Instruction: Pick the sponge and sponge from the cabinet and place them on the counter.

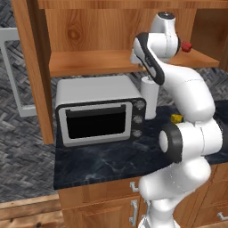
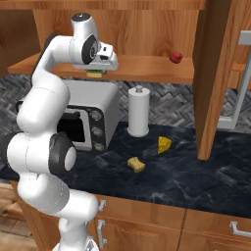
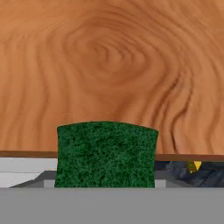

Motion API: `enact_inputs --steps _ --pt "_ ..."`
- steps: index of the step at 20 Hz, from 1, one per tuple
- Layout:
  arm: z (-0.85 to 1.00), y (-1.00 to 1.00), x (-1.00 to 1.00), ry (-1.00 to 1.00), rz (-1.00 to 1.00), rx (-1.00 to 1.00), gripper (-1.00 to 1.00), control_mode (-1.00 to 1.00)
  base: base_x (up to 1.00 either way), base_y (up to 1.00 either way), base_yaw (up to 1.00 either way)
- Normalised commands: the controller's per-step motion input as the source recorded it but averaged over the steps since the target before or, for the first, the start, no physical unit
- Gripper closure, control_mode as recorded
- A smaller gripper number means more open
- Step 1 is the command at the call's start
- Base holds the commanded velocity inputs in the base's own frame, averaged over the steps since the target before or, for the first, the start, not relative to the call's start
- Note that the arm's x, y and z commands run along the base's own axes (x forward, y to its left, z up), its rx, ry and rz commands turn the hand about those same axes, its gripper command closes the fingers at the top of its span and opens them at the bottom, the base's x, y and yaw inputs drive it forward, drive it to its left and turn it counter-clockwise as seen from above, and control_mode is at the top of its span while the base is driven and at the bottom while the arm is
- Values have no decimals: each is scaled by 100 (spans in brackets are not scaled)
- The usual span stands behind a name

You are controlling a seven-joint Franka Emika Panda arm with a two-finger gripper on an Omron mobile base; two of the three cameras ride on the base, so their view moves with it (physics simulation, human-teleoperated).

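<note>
On the desk, the olive-yellow sponge already lies near the cheese wedge. Farther back, on the cabinet shelf, the pincer sits at the green-topped sponge, apparently closed on it, though its fingers are hidden. That sponge remains to be placed.

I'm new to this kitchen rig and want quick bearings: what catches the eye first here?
The white arm reaching into the open cabinet, its gripper at the green-topped sponge on the shelf's front edge. Next, the olive-yellow sponge lying on the dark counter near a cheese wedge. A small red fruit sits farther along the shelf.
</note>
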Motion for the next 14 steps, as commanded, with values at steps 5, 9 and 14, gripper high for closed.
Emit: enact_inputs --steps 5,9,14 --pt "0 -28 -67 0 0 -1 100 -100 0 0 0" --pt "0 -23 -55 0 1 0 100 -100 0 0 0" --pt "-7 -20 -44 1 1 0 100 -100 0 0 0"
